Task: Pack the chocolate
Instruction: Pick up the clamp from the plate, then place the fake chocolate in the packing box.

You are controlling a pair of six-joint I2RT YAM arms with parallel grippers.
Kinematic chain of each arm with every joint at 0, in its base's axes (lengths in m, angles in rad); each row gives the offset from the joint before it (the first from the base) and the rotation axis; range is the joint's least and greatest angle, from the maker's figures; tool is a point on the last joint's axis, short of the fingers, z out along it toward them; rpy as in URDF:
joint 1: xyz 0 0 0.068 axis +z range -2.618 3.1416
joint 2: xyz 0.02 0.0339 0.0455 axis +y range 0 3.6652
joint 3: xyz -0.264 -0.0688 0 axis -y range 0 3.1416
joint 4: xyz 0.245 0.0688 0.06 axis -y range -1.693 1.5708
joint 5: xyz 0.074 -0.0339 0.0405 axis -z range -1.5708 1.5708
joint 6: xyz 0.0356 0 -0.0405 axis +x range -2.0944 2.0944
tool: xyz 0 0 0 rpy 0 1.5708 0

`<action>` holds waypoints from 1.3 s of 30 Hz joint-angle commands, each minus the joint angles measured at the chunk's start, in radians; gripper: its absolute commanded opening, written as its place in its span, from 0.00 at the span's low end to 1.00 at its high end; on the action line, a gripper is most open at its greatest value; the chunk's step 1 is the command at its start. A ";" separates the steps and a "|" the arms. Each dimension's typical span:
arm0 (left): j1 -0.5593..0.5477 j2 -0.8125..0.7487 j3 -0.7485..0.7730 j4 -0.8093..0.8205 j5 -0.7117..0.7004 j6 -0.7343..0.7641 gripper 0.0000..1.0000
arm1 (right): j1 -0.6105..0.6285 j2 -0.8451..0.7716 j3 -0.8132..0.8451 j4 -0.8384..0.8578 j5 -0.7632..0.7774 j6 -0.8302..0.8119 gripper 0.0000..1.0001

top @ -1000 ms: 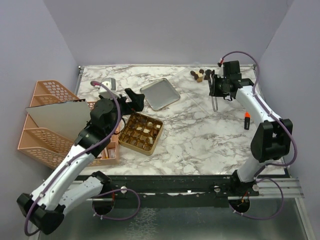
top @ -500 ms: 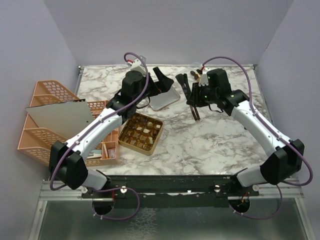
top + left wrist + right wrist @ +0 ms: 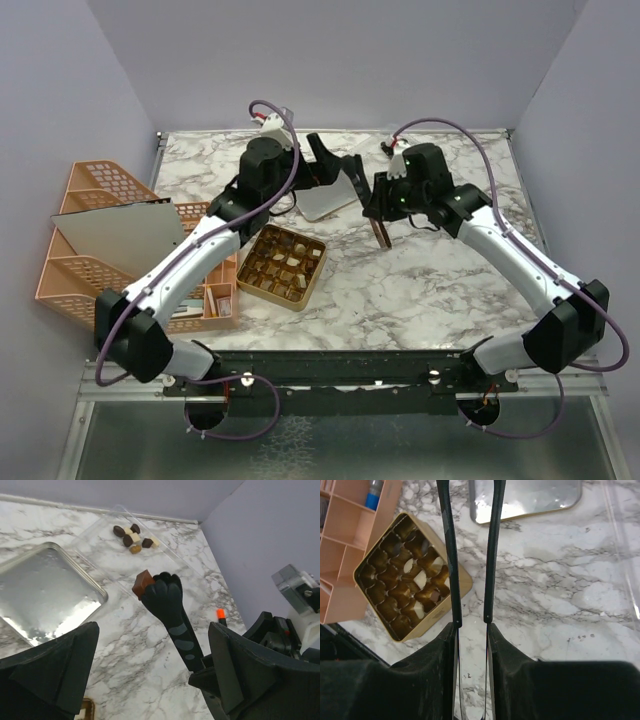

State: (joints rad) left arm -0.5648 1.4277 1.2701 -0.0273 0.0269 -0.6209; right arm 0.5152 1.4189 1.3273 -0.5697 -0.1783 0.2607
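A: Two arms meet over the far middle of the marble surface [image 3: 430,285]. Biggest stuff first?

B: Peach organizer [image 3: 95,285] at the left edge. Gold grid tray [image 3: 311,277] just right of it. Silver square lid [image 3: 45,595] lies flat beyond the tray.

A: Left pincer [image 3: 337,160]?

B: Jaws spread fully apart with nothing between them. It hangs over the lid's far edge and touches nothing.

A: Right pincer [image 3: 372,213]?

B: Holds black paw-tipped tongs, above the surface between the lid and the tray's right side. Partly closed, clamped on one brown piece [image 3: 143,583] at the tip. The left wrist view shows that plainly. The right wrist view cuts the tips off.

A: Rest of the chocolate?

B: Loose pile [image 3: 132,535], dark, tan and cream, sits on a clear plastic sheet [image 3: 95,542] toward the far edge, beyond the lid. Tray pieces [image 3: 420,580], cream and brown, sit in several compartments.

A: Anything smaller?

B: Orange-tipped marker [image 3: 219,613] lies on the surface to the right.
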 commanded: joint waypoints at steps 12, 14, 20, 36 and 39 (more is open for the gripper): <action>0.002 -0.733 -0.366 -0.027 -0.526 0.386 0.99 | 0.270 0.020 -0.005 -0.146 0.067 -0.002 0.26; 0.002 -0.824 -0.422 -0.019 -0.569 0.402 0.99 | 0.309 0.047 0.003 -0.161 0.076 0.005 0.26; 0.002 -0.969 -0.565 0.005 -0.657 0.472 0.99 | 0.418 0.117 0.000 -0.161 0.066 0.043 0.26; 0.002 -1.086 -0.648 0.052 -0.715 0.504 0.99 | 0.512 0.251 0.009 -0.215 0.047 0.059 0.26; 0.002 -1.083 -0.650 0.057 -0.712 0.504 0.99 | 0.514 0.260 -0.003 -0.197 0.029 0.057 0.27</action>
State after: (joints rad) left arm -0.5648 0.3523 0.6338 0.0021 -0.6575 -0.1337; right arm 1.0199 1.6592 1.3212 -0.7586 -0.1268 0.3138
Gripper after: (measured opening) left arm 0.990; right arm 0.287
